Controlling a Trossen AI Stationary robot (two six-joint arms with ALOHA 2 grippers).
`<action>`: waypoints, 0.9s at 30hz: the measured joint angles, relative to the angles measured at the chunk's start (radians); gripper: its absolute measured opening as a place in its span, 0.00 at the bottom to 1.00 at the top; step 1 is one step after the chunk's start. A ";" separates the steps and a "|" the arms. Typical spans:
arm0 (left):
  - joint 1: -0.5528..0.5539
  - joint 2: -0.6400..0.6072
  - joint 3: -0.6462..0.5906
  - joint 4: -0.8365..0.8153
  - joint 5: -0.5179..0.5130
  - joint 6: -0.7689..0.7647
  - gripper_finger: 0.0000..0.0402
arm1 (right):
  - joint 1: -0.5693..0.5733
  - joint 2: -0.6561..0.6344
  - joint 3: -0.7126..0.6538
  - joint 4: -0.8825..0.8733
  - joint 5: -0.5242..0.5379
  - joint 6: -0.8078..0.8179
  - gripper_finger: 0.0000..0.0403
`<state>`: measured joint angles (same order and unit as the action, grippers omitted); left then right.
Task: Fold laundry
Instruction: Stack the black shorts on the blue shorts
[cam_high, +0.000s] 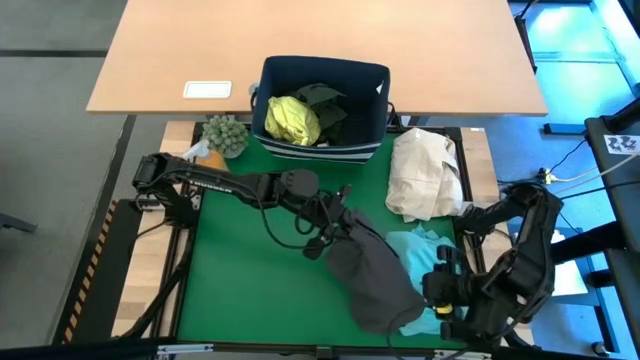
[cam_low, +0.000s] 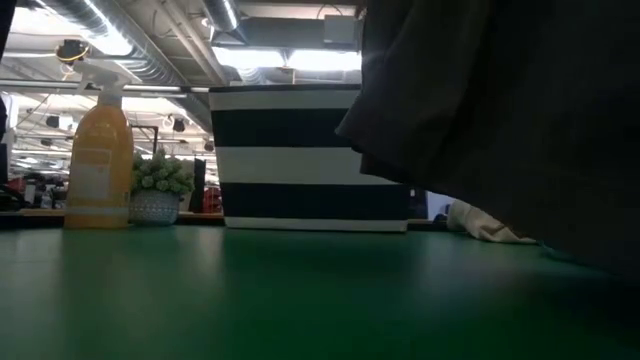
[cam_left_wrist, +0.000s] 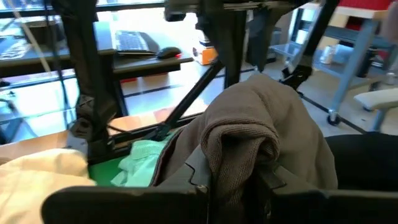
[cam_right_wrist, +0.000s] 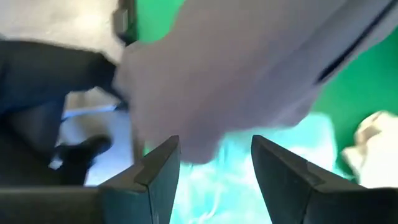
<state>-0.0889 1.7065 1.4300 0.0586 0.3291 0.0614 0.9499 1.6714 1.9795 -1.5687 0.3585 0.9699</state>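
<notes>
A charcoal grey garment (cam_high: 375, 270) hangs from my left gripper (cam_high: 338, 228), which is shut on it above the green mat's middle. In the low view the garment (cam_low: 500, 110) fills the upper right. Part of a turquoise garment (cam_high: 418, 255) lies flat on the mat under the grey one. My right gripper (cam_right_wrist: 214, 177) stands open at the near right, over the turquoise garment (cam_right_wrist: 249, 186) and beside the grey one (cam_right_wrist: 236, 74), with nothing between its fingers. A yellow-green shirt (cam_high: 292, 120) and a dark garment (cam_high: 322, 100) lie in the bin. My left gripper pinches a bunched fold (cam_left_wrist: 242, 155) at the grey garment's upper end between its two fingers, several layers thick. The fingers come nearly level from the table's left. The garment droops from them, slack, and its lower part (cam_high: 385, 305) hangs above the mat and the turquoise garment.
A navy bin (cam_high: 372, 85) with a striped base (cam_low: 300, 155) stands at the far middle. A cream-beige bundle (cam_high: 425, 175) lies at the far right. A spray bottle (cam_low: 100, 150) and a small plant (cam_high: 226, 133) stand at the far left. The mat's left half (cam_high: 250, 270) is bare.
</notes>
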 joint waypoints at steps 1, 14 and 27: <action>-0.003 0.000 0.000 0.000 0.010 0.000 0.09 | 0.000 0.000 -0.002 0.000 0.031 -0.013 0.49; -0.076 0.000 0.000 -0.028 0.060 0.020 0.09 | -0.102 -0.033 -0.227 -0.002 0.229 -0.137 0.26; -0.102 0.000 0.071 -0.050 0.055 0.056 0.09 | -0.157 -0.582 -0.731 0.156 0.215 0.050 0.02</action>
<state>-0.1909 1.7065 1.5012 0.0085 0.3841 0.1178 0.7925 1.0892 1.2489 -1.4125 0.5738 1.0202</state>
